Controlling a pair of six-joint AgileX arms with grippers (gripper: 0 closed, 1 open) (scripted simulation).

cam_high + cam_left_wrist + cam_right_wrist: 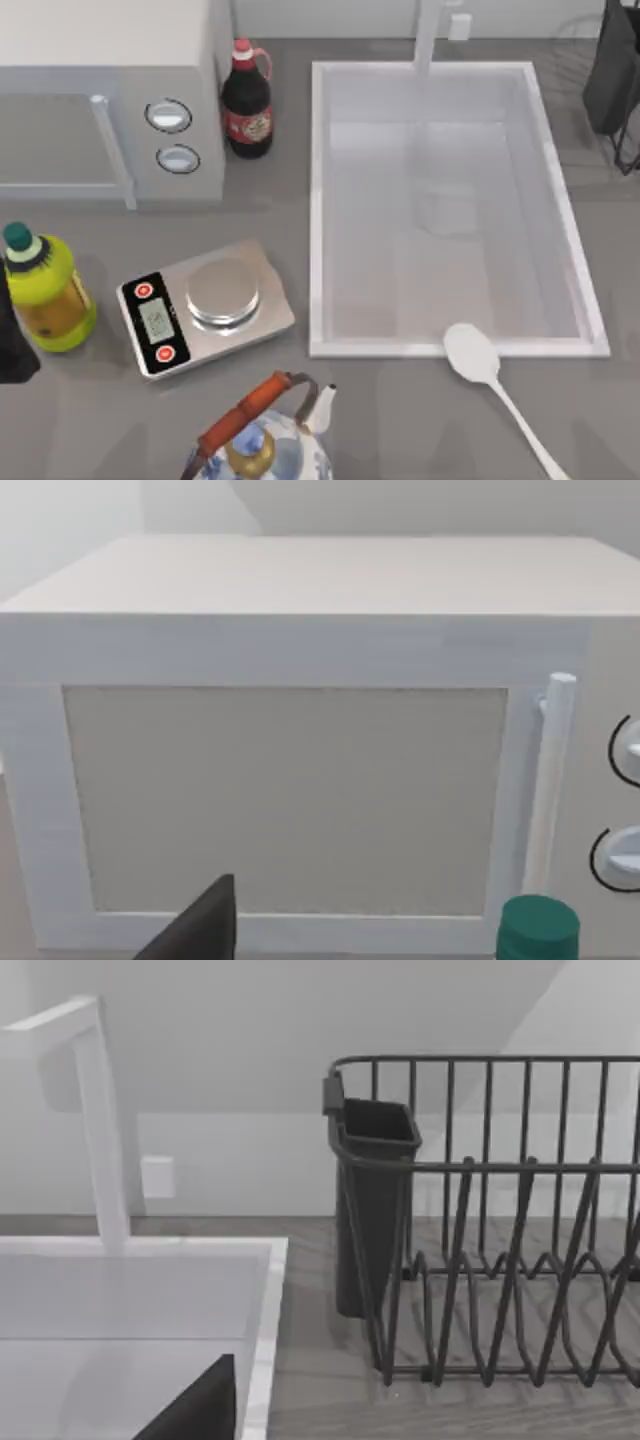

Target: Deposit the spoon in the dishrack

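Observation:
The white spoon (472, 353) lies flat on the counter in front of the sink's front right corner, its broad bowl touching the sink rim and its thin handle running toward the bottom right. The dishrack (487, 1166), made of dark curved wires with a dark cutlery cup (372, 1200) on its corner, stands right of the sink; in the top view its faint wires (586, 34) show at the back right. A dark part of my left gripper (200, 932) faces the microwave, far from the spoon. A dark part of my right gripper (200, 1410) sits over the sink's edge, facing the rack.
A white sink basin (318, 210) with a faucet (428, 35) fills the middle. A microwave (100, 90), a dark sauce bottle (247, 100), a yellow bottle with a green cap (45, 290), a kitchen scale (205, 305) and a patterned kettle (262, 440) stand to the left.

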